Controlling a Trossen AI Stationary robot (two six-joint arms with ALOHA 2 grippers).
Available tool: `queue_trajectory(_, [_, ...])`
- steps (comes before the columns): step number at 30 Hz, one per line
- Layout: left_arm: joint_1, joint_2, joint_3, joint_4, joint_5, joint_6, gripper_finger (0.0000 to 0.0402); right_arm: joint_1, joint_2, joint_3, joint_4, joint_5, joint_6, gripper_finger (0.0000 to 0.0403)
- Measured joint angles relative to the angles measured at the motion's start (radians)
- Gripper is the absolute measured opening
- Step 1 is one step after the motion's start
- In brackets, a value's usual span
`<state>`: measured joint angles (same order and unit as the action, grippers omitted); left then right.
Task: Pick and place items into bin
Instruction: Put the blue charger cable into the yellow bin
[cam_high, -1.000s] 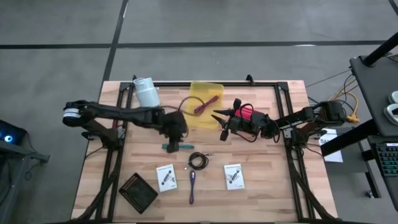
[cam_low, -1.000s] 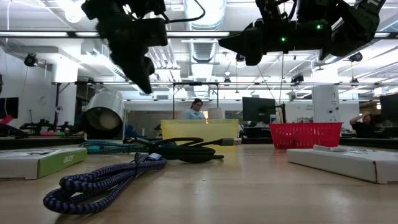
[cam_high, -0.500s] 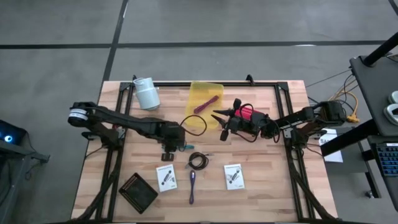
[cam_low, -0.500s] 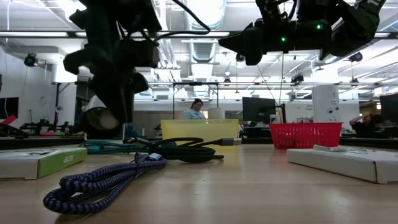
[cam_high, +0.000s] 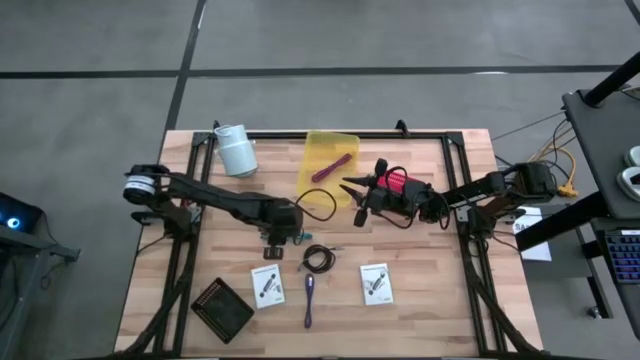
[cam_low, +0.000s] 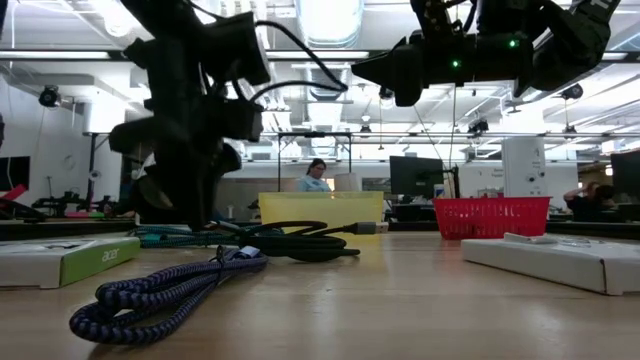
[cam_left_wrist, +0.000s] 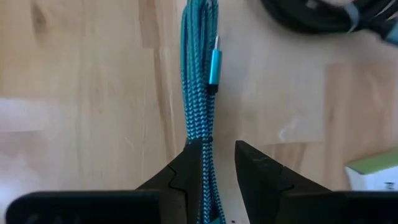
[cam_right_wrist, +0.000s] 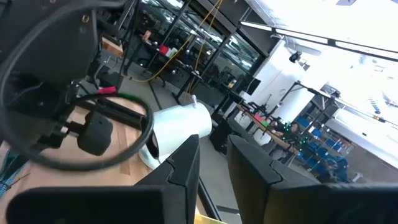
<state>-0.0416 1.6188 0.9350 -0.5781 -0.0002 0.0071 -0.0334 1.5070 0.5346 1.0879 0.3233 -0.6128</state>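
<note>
On the bench (cam_high: 420, 290), 2 cards (cam_high: 267, 284) flank the coiled cable (cam_high: 319, 259); the dark red cable lies in the bin (cam_high: 345, 143).

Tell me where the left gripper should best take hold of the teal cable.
Probably across the middle of the teal cable, from straight above. It lies flat on the table as a narrow folded bundle, and the left gripper is already low over it with one finger on either side of the strands, so closing there should catch them all. The black cable lies clear of that spot.
</note>
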Motion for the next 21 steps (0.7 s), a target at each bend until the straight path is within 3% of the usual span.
queue_trajectory(21, [0.054,0.106,0.006,0.037,-0.026,0.011,0.0067,0.0,0.0,0.0,-0.007,-0.006,0.0,0.0074])
